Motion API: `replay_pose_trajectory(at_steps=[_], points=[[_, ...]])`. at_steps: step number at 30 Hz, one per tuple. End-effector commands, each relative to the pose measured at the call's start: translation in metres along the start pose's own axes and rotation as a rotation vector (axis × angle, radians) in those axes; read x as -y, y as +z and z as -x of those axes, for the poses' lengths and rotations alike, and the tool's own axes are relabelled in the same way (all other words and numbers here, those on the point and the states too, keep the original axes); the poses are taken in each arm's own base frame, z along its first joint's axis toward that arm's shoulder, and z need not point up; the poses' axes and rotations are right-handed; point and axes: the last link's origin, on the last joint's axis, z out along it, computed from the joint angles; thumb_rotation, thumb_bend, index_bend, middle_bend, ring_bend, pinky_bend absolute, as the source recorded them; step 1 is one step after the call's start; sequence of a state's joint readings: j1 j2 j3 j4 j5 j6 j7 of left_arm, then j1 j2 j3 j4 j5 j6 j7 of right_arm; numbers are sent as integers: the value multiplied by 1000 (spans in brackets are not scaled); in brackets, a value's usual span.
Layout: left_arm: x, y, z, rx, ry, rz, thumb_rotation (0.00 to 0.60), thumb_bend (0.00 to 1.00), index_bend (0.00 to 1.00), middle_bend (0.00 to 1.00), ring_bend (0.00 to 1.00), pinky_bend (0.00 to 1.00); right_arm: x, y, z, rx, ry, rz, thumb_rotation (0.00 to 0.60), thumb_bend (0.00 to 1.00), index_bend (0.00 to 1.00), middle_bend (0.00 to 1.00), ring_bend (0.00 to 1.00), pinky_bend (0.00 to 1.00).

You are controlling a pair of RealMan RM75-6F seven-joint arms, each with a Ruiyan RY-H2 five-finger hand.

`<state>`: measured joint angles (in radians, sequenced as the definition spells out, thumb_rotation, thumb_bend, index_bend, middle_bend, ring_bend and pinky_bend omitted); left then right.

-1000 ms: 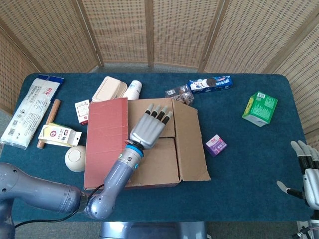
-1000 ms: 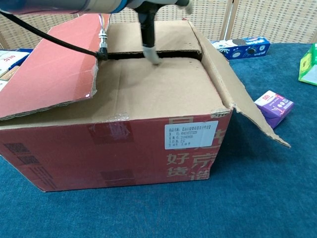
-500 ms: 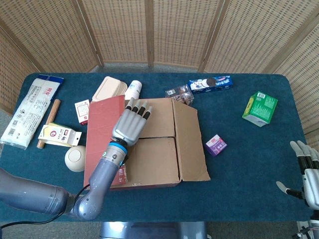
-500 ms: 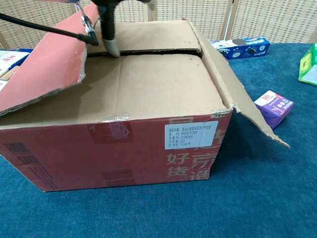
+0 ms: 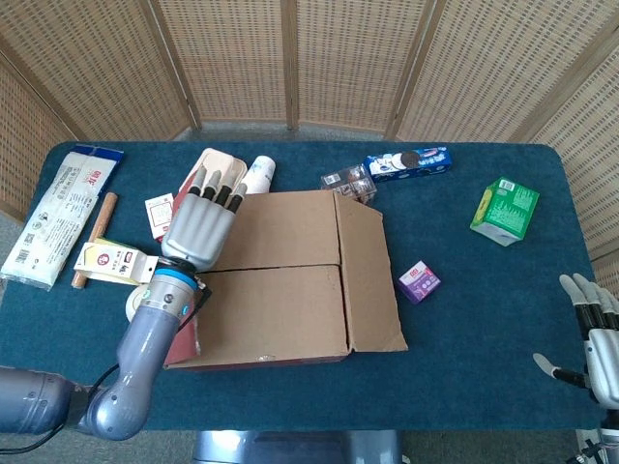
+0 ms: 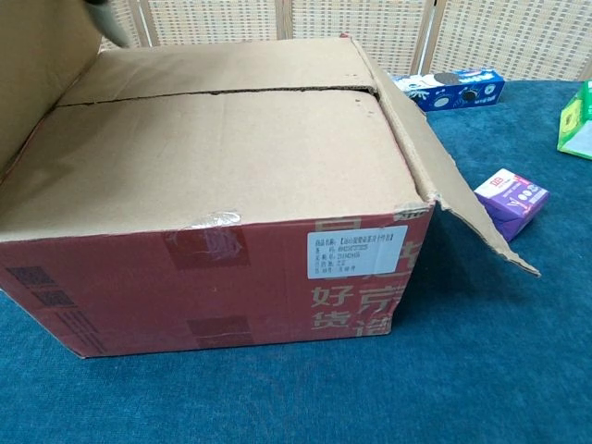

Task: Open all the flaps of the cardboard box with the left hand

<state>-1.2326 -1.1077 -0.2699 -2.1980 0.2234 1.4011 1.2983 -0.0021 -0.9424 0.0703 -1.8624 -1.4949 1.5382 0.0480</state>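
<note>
The cardboard box (image 5: 290, 275) sat at the centre of the blue table (image 5: 484, 290). Its left flap (image 6: 37, 65) stood raised and its right flap (image 6: 462, 203) hung outward, while the two inner flaps lay shut. The left hand (image 5: 200, 227), fingers extended side by side, was at the box's left edge. The right hand (image 5: 595, 333) rested with fingers spread and empty at the table's right edge.

Matt cardboard on blue cloth

The cardboard box (image 6: 231, 176) is plain brown, matt paperboard with red-printed sides; the surface (image 5: 484, 300) wears fuzzy blue cloth; the left hand (image 5: 198, 227) looks smooth grey metal with black fingers (image 5: 215, 186).
</note>
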Motion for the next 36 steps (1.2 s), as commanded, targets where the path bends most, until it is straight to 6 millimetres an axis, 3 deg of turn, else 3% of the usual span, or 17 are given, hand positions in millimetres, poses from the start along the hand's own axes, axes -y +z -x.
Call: replay_pose_trajectory(at_steps=[1,12,22,28,36], points=[[23,-12,4,8,-18,-38,600,84,0,0,0,55,1,-1,0,1,0,-2,600,0,0,0,0,0],[94,-46,23,25,-22,-150,600,85,0,0,0,58,4,-3,1,8,-1,-20,600,0,0,0,0,0],[137,-67,80,98,-98,-177,600,84,0,0,0,66,8,-5,5,19,-9,-34,600,0,0,0,0,0],[132,-61,98,38,-184,-111,600,84,0,0,0,69,8,-6,6,20,-15,-34,600,0,0,0,0,0],[99,-50,107,-28,-251,12,600,84,0,0,0,69,7,-5,7,23,-21,-28,600,0,0,0,0,0]])
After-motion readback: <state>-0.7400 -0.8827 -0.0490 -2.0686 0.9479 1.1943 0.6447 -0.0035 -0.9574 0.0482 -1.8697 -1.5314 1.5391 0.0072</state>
